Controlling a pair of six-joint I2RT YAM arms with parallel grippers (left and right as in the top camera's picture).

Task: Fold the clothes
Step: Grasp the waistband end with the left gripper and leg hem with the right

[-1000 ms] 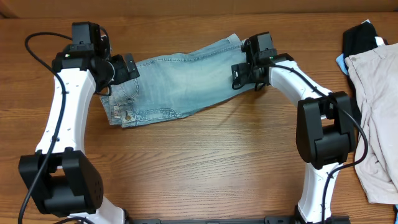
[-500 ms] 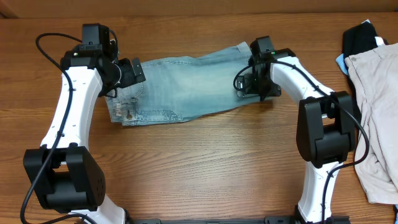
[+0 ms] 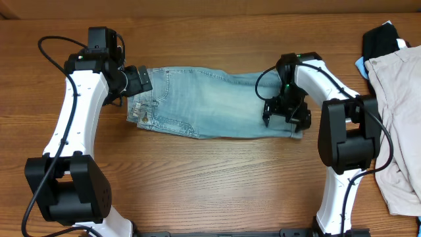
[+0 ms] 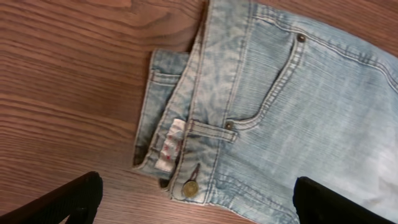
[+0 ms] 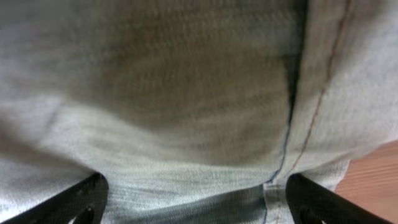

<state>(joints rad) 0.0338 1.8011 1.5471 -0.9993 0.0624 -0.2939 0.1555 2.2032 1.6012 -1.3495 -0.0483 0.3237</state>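
From overhead, the jeans [image 3: 210, 102] lie flat on the wooden surface [image 3: 210, 184], in its far half. Their long axis runs roughly parallel to the far edge. The waistband points toward the left edge and the leg ends toward the right edge, that end sitting slightly nearer the front edge. The left pincer [image 3: 141, 80] is at the waistband and the right pincer [image 3: 286, 115] is over the leg ends. Beige trousers [image 3: 395, 131] and a black garment [image 3: 380, 39] lie by the right edge, apart from the jeans.

In the left wrist view, both fingers [image 4: 71, 202] are spread wide with nothing between them. The waistband, a button [image 4: 189, 186] and a front pocket lie beyond them.

In the right wrist view, the fingers [image 5: 78, 202] are also spread, close above denim crossed by a seam
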